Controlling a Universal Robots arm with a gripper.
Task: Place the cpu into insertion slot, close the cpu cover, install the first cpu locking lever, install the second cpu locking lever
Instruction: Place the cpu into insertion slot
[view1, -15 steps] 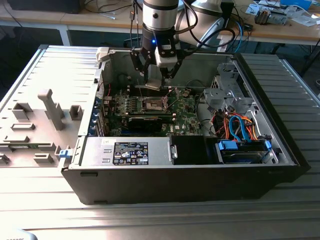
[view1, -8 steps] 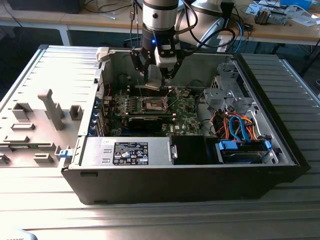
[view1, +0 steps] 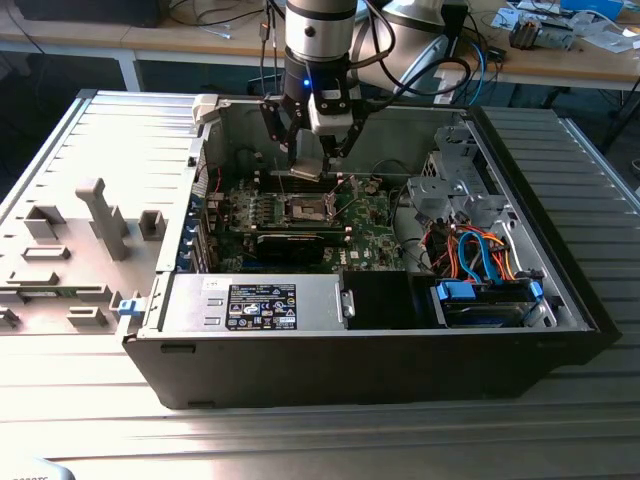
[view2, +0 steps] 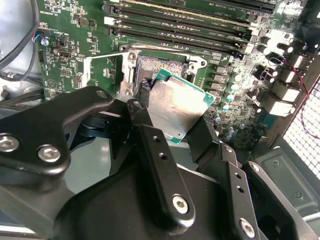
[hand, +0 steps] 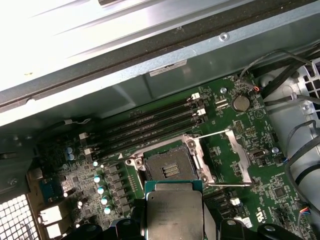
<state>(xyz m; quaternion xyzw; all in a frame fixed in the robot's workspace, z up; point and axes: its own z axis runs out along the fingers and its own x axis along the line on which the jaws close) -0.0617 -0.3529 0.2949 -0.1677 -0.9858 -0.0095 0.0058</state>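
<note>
**Jaws gripping the small flat silvery-grey square cpu over the bare insertion slot**

I am holding the cpu by two opposite edges, my jaws closed onto it, with the black metal fingers pressing in from either side and the chip's metal top facing my cameras. In the exterior view the cpu is hanging level above the green motherboard, clear of the board and not seated. It is sitting a little toward the far wall of the open black computer case from the insertion slot.

The insertion slot, a dark square recess with a silver metal rim, is lying uncovered, and its contact field is showing in the first wrist view. In that view the cpu is hovering just beside one edge of the slot, apart from it.

The thin silver square-frame cpu cover is standing swung open to one side of the slot, with green board showing through its central window. On the other side of the slot the long black memory slots are running parallel to one another.

In the exterior view a grey box with a dark printed label is lying along the case's near wall, and the case is resting on the ribbed grey metal counter.
</note>
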